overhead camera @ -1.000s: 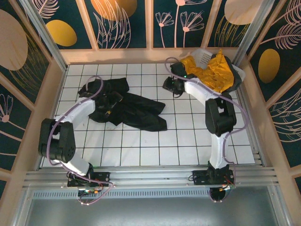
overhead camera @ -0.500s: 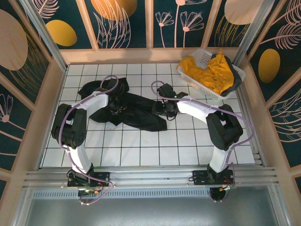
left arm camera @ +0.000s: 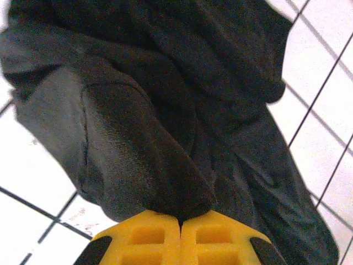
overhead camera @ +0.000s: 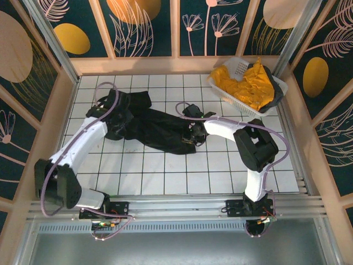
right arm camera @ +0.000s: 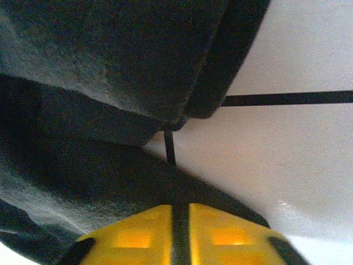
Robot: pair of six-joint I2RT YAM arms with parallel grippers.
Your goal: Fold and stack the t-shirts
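The left pincer [left arm camera: 180, 220] is clamped shut, a fold of the black t-shirt [left arm camera: 165, 110] pinched at its yellow tips. The right pincer [right arm camera: 177, 212] is closed too, on the same shirt's edge, with dark fabric lying beneath its fingertips. Between the two pincers the shirt lies crumpled across the white tiled bench [overhead camera: 165, 176]. Beyond the right pincer, off to its right in the far corner, a white lattice basket [overhead camera: 238, 66] holds mustard-yellow t-shirts [overhead camera: 245, 88] — well apart from the black one. Dark floral panels [overhead camera: 143, 27] wall the bench.
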